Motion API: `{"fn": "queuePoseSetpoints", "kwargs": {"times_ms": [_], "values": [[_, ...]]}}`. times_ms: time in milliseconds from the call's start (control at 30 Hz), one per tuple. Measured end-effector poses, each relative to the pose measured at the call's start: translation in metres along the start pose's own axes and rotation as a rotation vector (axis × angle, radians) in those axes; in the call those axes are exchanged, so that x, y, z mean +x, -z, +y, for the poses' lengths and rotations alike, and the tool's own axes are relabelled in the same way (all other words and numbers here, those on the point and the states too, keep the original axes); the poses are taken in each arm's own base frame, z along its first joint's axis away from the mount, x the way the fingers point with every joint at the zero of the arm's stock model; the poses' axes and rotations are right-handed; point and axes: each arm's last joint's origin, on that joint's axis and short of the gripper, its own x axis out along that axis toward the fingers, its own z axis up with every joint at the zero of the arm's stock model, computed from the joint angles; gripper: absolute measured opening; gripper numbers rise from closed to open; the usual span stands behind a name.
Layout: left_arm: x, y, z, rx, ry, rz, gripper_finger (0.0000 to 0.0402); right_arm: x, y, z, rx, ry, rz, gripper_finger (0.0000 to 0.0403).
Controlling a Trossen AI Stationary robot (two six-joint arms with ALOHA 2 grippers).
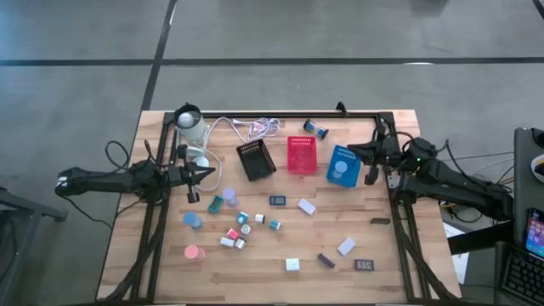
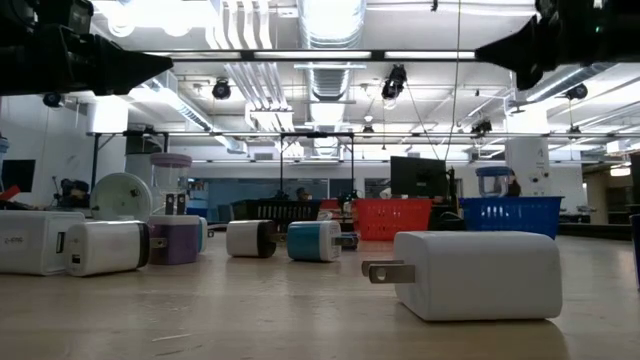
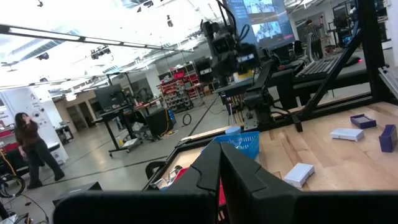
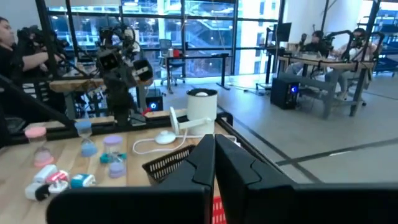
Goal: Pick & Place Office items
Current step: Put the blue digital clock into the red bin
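The left gripper (image 1: 206, 173) hangs with its fingers pressed together and nothing between them, above the left side of the pale wooden table (image 1: 382, 280). Just right of it the small office items (image 1: 238, 225) lie loose on the boards: blue, pink and lavender sand timers, white and teal blocks, a few dark rectangles. The black mesh tray (image 1: 256, 160) and red mesh tray (image 1: 301, 155) look empty; the blue mesh tray (image 1: 343, 166) seems to hold one pale piece. The right gripper (image 1: 355, 150), likewise closed and empty, sits over that blue tray. I judge the sorting barely begun, nearly all pieces left
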Motion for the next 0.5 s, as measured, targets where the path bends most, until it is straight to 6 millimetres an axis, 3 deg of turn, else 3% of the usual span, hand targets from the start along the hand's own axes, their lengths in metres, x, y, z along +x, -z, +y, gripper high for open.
{"fn": "queuePoseSetpoints", "kwargs": {"times_ms": [200, 500], "values": [[0.000, 0.000, 0.000, 0.000, 0.000, 0.000, 0.0014, 0.004, 0.018, 0.000, 0.023, -0.013, -0.005, 0.0008], [0.000, 0.000, 0.000, 0.000, 0.000, 0.001, 0.0014, 0.004, 0.025, 0.007, 0.113, -0.244, -0.029, 0.0008]]}}
